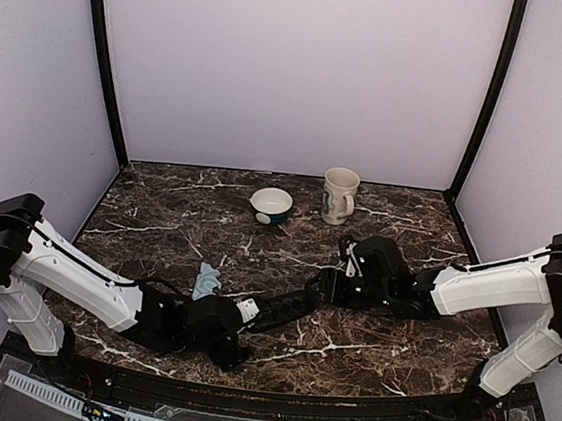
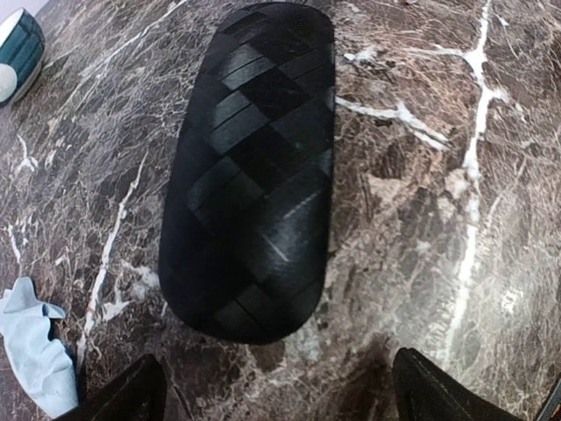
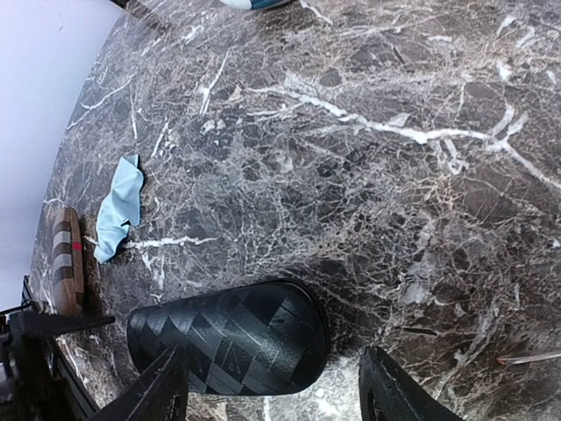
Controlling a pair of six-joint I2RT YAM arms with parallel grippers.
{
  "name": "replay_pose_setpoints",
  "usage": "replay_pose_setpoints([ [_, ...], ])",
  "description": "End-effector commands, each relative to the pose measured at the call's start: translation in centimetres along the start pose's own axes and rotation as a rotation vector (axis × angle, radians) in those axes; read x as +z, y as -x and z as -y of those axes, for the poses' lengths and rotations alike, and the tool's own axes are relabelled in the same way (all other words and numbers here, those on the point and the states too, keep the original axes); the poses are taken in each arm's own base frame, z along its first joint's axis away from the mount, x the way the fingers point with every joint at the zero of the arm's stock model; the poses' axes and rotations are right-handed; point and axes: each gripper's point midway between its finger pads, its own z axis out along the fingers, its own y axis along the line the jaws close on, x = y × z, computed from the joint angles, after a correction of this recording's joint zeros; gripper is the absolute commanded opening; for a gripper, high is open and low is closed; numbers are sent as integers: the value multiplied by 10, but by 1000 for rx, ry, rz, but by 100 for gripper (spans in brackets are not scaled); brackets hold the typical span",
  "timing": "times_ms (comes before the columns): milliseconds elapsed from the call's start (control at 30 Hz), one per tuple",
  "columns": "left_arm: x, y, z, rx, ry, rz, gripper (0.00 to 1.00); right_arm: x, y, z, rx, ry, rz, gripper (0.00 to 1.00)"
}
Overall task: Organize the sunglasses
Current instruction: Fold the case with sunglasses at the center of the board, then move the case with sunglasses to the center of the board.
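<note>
I cannot find the sunglasses in any of my views, so I can tell neither their look nor where they are.

The black checkered case lies shut on the marble table, between my two arms. Its lid is a weave of dark, faintly glossy squares, and it is closed all round its edge.

My left gripper stands wide open with nothing in it; the near end of the case lies just beyond the fingertips. My right gripper is also spread open at the other end. One finger overlaps the case in that view and the other stands apart from it, so there is no clamp on it.

The brown striped case lies shut near the table's edge, beside a crumpled light blue cloth.

Farther back stand a white and teal bowl and a cream mug, close together. I cannot tell what either holds.
</note>
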Motion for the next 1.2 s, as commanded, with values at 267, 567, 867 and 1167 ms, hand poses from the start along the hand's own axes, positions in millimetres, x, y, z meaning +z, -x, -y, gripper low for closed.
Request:
replay_pose_setpoints([
  [267,31,29,3,-16,-271,-30,99,-17,3,12,-34,-52,23,68],
  [567,54,60,-13,-44,-294,-47,65,-23,8,16,-27,-53,44,68],
  [867,73,68,-75,-148,-166,-80,42,-28,9,27,-21,-64,58,68],
  [1167,94,64,-153,-251,13,-102,43,-26,10,35,-10,-65,58,68],
])
